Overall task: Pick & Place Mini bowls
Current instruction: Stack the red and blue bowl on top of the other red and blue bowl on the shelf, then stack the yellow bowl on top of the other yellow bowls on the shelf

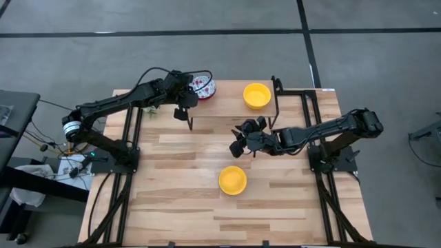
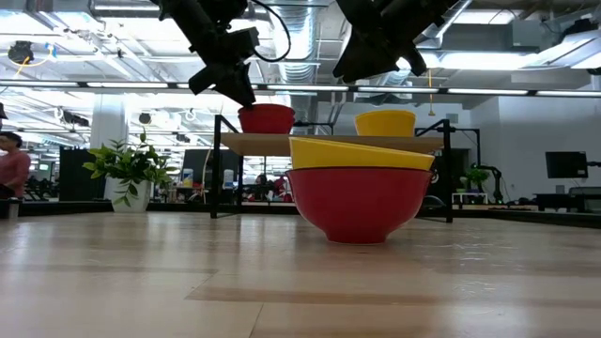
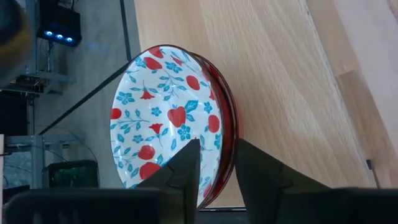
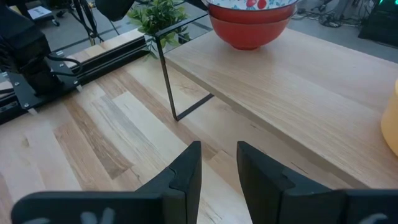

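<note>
The left gripper point(image 3: 214, 165) stood with its two dark fingers parted astride the rim of the upper of two stacked white floral-speckled, red-sided mini bowls point(image 1: 202, 86), which sat on the raised wooden shelf point(image 1: 227, 103). One plain yellow round mini bowl point(image 1: 256, 95) shared that shelf, beside the floral ones. Below the shelf, the right gripper point(image 1: 239, 138) hung slightly open and empty, and a second yellow bowl point(image 1: 232, 180) sat in a red bowl on the table point(image 1: 172, 200).

No legible text, label, brand, number or sign found in any of my views.
</note>
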Robot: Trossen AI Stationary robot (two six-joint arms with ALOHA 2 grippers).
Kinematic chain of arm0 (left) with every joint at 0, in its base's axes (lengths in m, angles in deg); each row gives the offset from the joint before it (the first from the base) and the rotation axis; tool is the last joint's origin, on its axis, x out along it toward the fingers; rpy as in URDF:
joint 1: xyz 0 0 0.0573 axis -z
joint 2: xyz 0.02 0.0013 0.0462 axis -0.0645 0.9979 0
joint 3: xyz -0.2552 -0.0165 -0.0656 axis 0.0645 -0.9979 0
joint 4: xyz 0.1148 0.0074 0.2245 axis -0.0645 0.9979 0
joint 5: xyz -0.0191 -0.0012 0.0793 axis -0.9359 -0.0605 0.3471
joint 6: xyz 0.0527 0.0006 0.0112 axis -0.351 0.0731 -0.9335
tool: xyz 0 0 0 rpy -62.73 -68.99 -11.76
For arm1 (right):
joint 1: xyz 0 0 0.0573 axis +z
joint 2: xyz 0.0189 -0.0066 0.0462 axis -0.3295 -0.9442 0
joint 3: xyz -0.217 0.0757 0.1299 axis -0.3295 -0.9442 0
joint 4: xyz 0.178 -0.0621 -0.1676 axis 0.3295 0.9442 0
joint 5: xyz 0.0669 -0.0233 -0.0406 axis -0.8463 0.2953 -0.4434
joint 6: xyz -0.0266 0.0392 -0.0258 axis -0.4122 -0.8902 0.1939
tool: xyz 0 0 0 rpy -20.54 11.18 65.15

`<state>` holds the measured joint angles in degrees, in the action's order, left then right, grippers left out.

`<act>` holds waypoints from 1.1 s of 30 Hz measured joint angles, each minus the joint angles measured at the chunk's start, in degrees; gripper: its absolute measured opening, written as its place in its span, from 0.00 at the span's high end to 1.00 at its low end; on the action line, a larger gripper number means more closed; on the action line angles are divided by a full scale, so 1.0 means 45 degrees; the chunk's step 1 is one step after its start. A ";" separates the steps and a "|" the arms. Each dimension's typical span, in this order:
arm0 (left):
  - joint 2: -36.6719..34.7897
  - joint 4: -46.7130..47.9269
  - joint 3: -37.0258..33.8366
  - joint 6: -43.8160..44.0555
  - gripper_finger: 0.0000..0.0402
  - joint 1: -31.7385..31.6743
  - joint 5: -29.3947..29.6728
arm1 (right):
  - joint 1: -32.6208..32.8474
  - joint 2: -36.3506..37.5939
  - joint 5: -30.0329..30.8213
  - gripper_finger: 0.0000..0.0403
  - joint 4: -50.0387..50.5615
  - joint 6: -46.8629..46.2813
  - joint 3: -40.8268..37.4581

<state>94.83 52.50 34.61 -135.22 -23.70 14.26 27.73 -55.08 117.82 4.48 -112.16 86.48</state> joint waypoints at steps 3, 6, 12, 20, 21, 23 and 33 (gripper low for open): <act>-0.0019 0.0000 0.0000 0.0057 0.73 0.0029 0.0000 | 0.0000 0.0000 0.0000 0.77 0.0004 0.0000 0.0000; -0.0135 0.0010 0.0000 0.0099 0.70 0.0100 0.0012 | 0.0000 0.0000 0.0000 0.77 0.0005 0.0000 0.0000; -0.0537 0.0029 0.0000 0.0308 0.68 0.0092 0.0039 | 0.0000 0.0000 0.0000 0.77 0.0005 0.0005 0.0000; -0.2113 0.0041 -0.0005 0.1975 0.68 0.0413 0.0039 | 0.0000 0.0000 0.0000 0.77 0.0005 0.0005 0.0000; -0.2436 0.0011 -0.0005 0.2258 0.69 0.0525 0.0048 | 0.0000 0.0000 0.0000 0.77 0.0005 0.0005 0.0000; -0.3058 -0.0074 -0.0005 0.2846 0.69 0.0729 0.0364 | 0.0000 0.0000 0.0000 0.77 0.0005 0.0005 0.0000; -0.5206 -0.2900 0.0000 0.3972 0.69 0.2215 0.6020 | -0.0005 0.0000 0.0039 0.77 0.0000 0.0107 0.0000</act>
<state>71.40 39.45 34.61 -117.35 -13.73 41.35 27.71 -55.08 118.00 4.48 -111.68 86.48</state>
